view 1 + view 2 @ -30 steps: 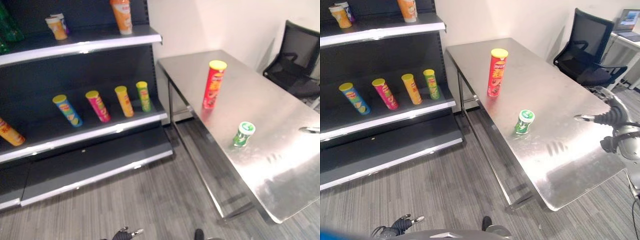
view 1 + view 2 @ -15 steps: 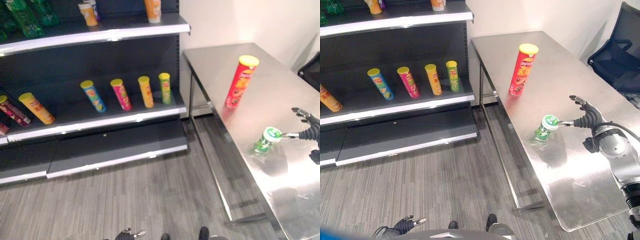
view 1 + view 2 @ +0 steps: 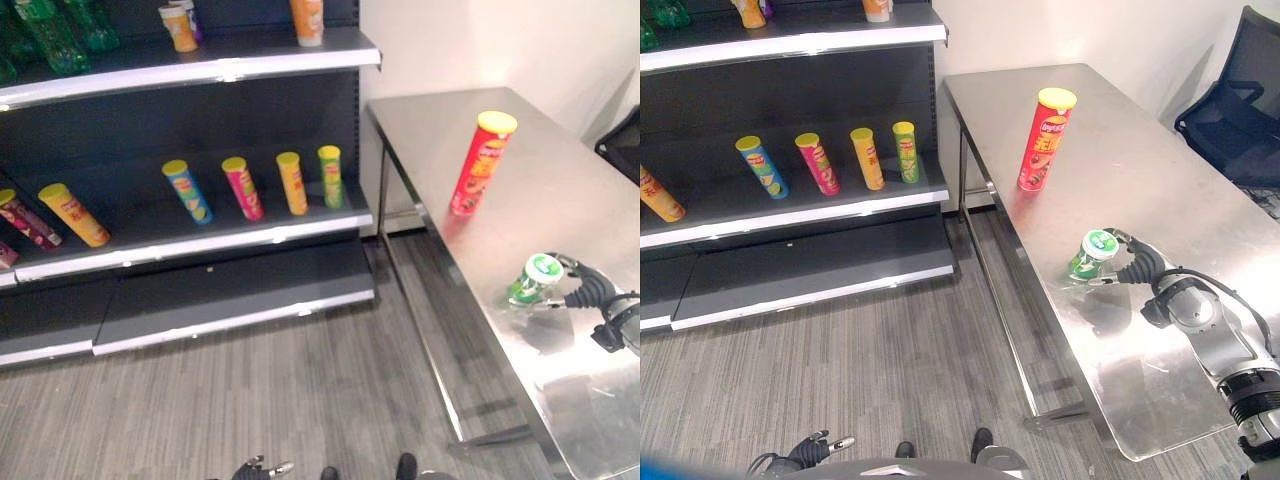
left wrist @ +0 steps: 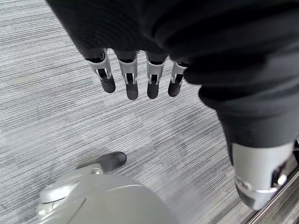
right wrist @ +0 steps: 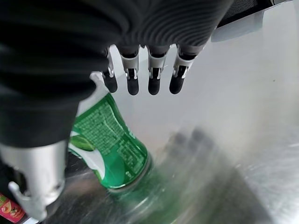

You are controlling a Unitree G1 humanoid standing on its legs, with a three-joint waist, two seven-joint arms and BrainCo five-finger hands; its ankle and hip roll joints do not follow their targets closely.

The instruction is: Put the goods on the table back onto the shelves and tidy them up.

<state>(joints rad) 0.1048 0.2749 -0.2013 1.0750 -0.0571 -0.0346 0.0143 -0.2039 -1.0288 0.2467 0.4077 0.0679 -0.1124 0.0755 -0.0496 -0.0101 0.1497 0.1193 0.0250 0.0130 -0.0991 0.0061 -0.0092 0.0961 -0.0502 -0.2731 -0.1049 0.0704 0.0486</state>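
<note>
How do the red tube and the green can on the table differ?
The red tube is tall, slim and yellow-lidded; the green can is short, with a green and white top. The tube stands alone farther along the table; the can sits nearer, with the right hand open around it. Both stand upright.

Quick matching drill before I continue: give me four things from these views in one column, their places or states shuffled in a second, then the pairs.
1. green can
2. red tube
3. left hand
4. blue tube

A. on the middle shelf
B. hanging over the floor, fingers straight
C. upright near the table's far end
D. between the right hand's thumb and fingers, on the table

Pairs: 1-D, 2-C, 3-B, 4-A
</note>
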